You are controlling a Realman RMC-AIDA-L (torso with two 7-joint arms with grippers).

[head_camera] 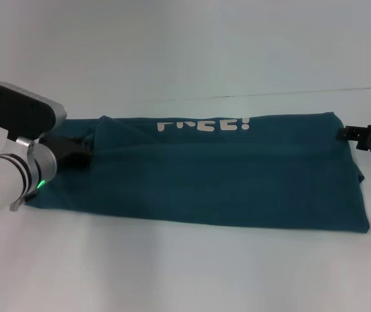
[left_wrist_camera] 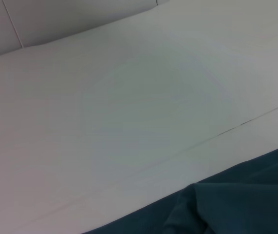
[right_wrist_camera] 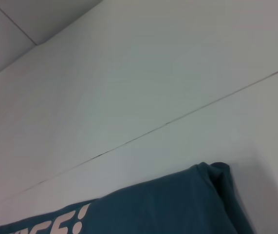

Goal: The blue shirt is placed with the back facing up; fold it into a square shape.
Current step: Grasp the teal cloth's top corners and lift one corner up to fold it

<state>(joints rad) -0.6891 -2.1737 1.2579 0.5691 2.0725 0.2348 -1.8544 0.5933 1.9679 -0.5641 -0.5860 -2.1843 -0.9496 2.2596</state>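
The blue shirt (head_camera: 224,175) lies as a long folded band across the white table (head_camera: 185,273), with white lettering (head_camera: 203,123) along its far edge. My left gripper (head_camera: 84,148) sits at the shirt's left end, shut on a raised bunch of fabric. That bunch also shows in the left wrist view, on the blue shirt (left_wrist_camera: 236,204). My right gripper (head_camera: 351,135) is at the shirt's right end, its tip level with the far right corner. The right wrist view shows that corner of the blue shirt (right_wrist_camera: 168,209) and part of the lettering (right_wrist_camera: 56,226).
A thin seam (head_camera: 269,95) runs across the table behind the shirt. Bare white tabletop lies in front of the shirt and beyond the seam. A wall panel (left_wrist_camera: 2,24) rises at the table's far side.
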